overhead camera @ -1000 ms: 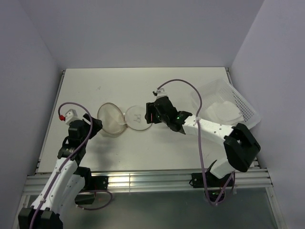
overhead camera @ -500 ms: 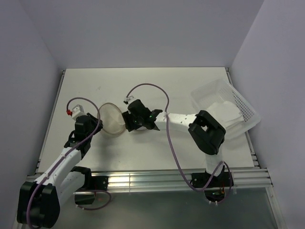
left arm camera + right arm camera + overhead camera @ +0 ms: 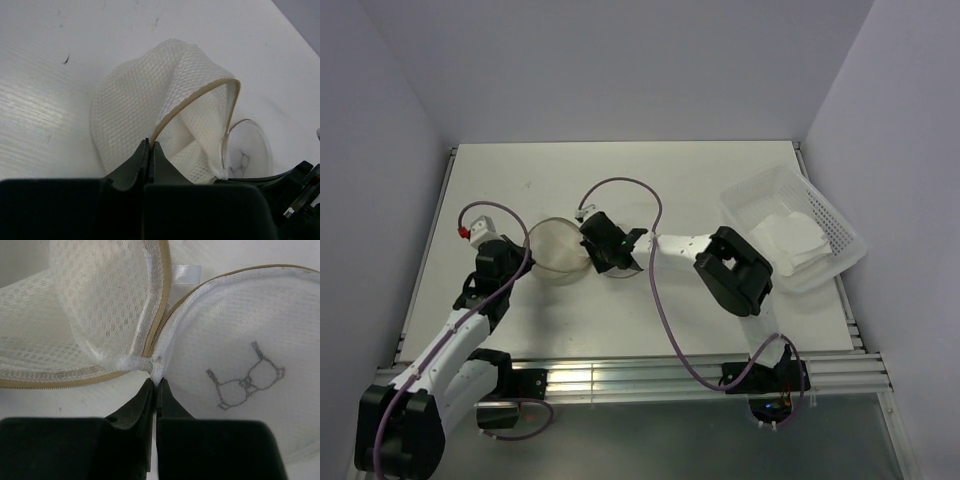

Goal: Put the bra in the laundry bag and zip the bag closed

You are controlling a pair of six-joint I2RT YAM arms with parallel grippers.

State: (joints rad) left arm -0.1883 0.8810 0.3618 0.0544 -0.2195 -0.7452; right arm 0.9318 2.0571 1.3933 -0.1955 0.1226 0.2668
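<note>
Pinching the tan rim [image 3: 200,95] of the bag [image 3: 130,100], the left tool [image 3: 150,146] has its fingers pressed together, and the trim runs straight down into their tips. That edge is pulled up off the bench [image 3: 620,175], so the mesh body stands as a slack, half-folded pocket with its mouth gaping toward the right. The right tool [image 3: 154,385] is closed too. Its fingertips meet on the white seam where the round lid [image 3: 240,330] joins the body, at the narrow point between the two halves. In the right wrist view the lid lies flat to the right of that seam with its small black mark [image 3: 245,382] facing up, and the mesh body curves away to the left, its tan edging in view along the bottom. From above, the bag sits left of the bench's centre, between the two tools: the left one at its left side, the right one reaching across from the right and covering most of the lid. The bag is unzipped, and no garment shows in the open part. The bra [image 3: 788,240] lies well apart from it, as a pale crumpled heap inside the white perforated tray [image 3: 832,212] at the bench's right edge, with neither tool near it.
</note>
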